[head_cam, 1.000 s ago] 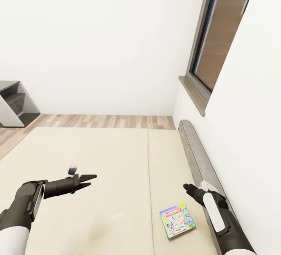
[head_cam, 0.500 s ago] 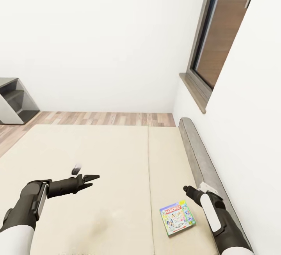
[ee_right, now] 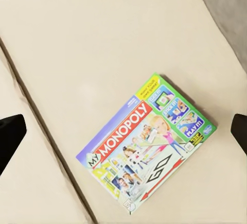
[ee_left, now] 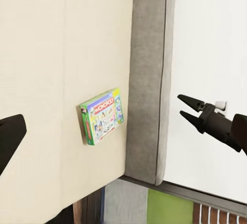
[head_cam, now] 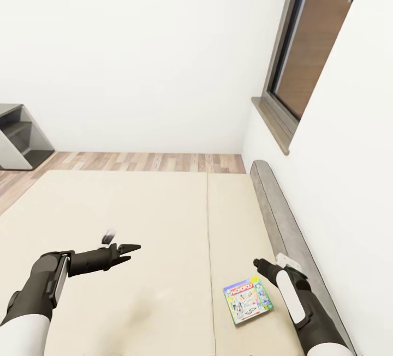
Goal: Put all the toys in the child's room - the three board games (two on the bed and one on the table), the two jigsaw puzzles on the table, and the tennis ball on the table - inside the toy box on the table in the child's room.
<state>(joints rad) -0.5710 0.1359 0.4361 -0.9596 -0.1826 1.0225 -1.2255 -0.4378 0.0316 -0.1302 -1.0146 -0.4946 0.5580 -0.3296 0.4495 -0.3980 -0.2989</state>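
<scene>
One board game (head_cam: pixel 246 300), a flat box with bright cartoon print and red Monopoly lettering, lies on the cream bed (head_cam: pixel 136 209), right of the mattress seam and near the grey headboard (head_cam: pixel 281 219). My right gripper (head_cam: pixel 256 262) hovers open just above and beyond the box. In the right wrist view the board game (ee_right: pixel 146 144) lies between the spread fingers, well below them. My left gripper (head_cam: pixel 134 252) is open over the left half of the mattress, holding nothing. The left wrist view shows the board game (ee_left: pixel 102 116) and the open right gripper (ee_left: pixel 179 105).
A white wall with a dark-framed window (head_cam: pixel 305 50) runs along the right behind the headboard. Wood-plank floor (head_cam: pixel 153 162) lies beyond the bed's far edge. A grey shelf unit (head_cam: pixel 16 138) stands at the far left.
The whole view has drifted slightly. My right arm has sunk a little toward the board game, and my left gripper has edged to the right. The box has not moved.
</scene>
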